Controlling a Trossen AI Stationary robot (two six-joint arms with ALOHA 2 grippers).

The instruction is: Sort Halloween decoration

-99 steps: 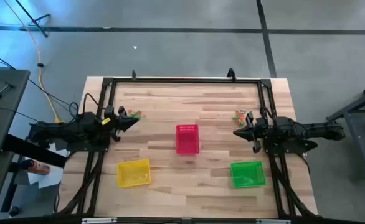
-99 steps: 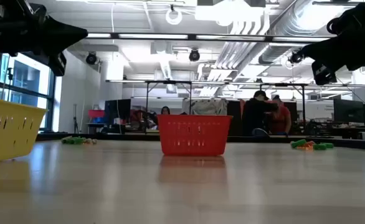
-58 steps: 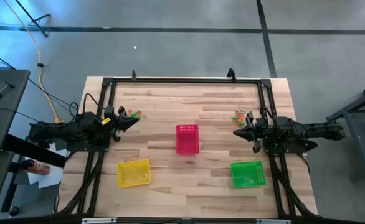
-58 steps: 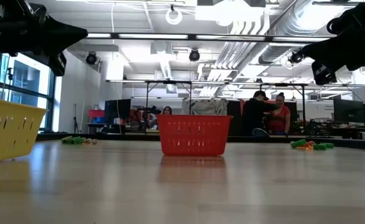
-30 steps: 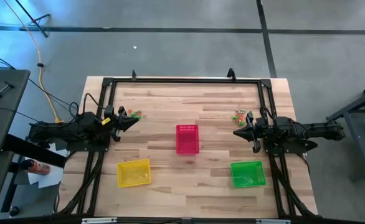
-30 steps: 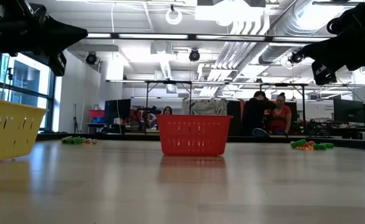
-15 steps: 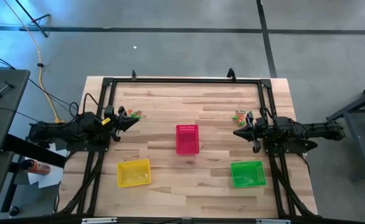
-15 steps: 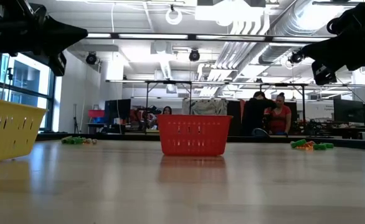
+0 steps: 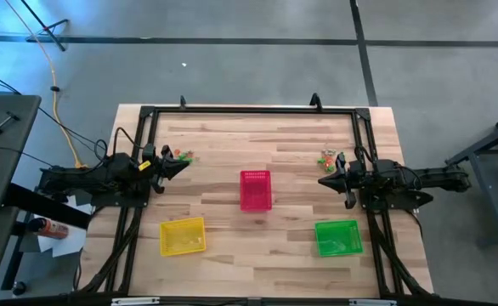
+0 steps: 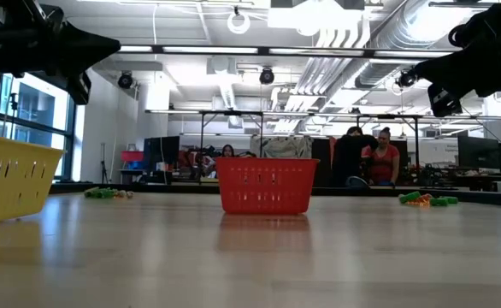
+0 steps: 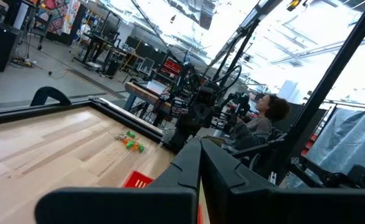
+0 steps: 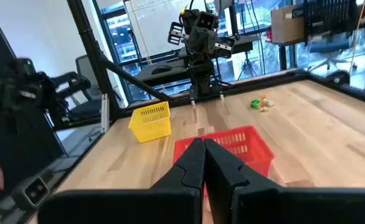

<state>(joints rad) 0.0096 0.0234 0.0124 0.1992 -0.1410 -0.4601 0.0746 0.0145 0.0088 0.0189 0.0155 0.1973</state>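
Looking across the table from its near edge: you have three mesh baskets first, then the arms, then the trinkets
Yellow basket (image 9: 183,236): it sits near the front edge on your left side, with nothing visible inside
Green basket (image 9: 338,237): it sits near the front edge on your right side, close to the right arm's base
Red basket (image 9: 256,189): it stands in the middle of the table (image 9: 257,140), between the two arms and farther back than the other two baskets
Left gripper (image 9: 183,166): you see it poised above the left side of the table, pointing inward, fingers pressed together with nothing between them
Right gripper (image 9: 323,182): it hangs above the right side, pointing inward toward the red basket, fingers closed tight and empty
Left trinkets (image 9: 181,155): a small orange and green cluster lies on the wood just beyond the left gripper's tip, apart from it
Right trinkets (image 9: 327,158): a second small cluster lies on the wood just behind the right gripper, outside every basket
People (image 10: 372,156): beyond the table's far edge you can see figures standing in the room
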